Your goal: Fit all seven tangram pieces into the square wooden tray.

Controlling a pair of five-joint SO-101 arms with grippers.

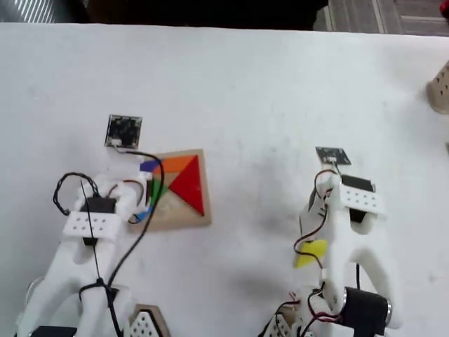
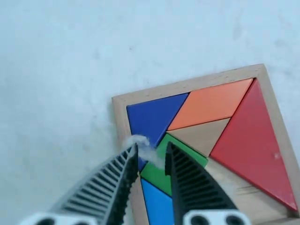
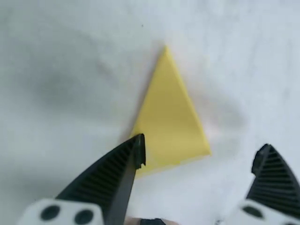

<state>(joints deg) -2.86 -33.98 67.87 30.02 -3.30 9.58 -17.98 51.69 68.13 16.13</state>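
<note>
1. L arm's end effector [image 2: 151,152] hangs over the square wooden tray [image 2: 187,84]. Its fingers sit a narrow gap apart above the green piece [image 2: 153,177], w/ nothing visibly pinched.
2. Bedded in the tray, edges touching: red triangle [image 2: 248,145], orange piece [image 2: 211,103], dark blue piece [image 2: 152,115], the green, and light blue piece [image 2: 157,206]. Five colours counted.
3. A pale wood-toned patch shows betw. orange and green, another along the red's lower short edge. Open slot or plain piece, can't tell.
4. R arm's end effector [image 3: 202,146] hovers w/ fingers spread wide over the yellow triangle [image 3: 168,117]. It lies flat on the white table [image 1: 266,91], well apart from the tray.
5. Status, by the look of it: well past halfway. The yellow at least is left to carry over and fit, poss. one more pc.
</note>
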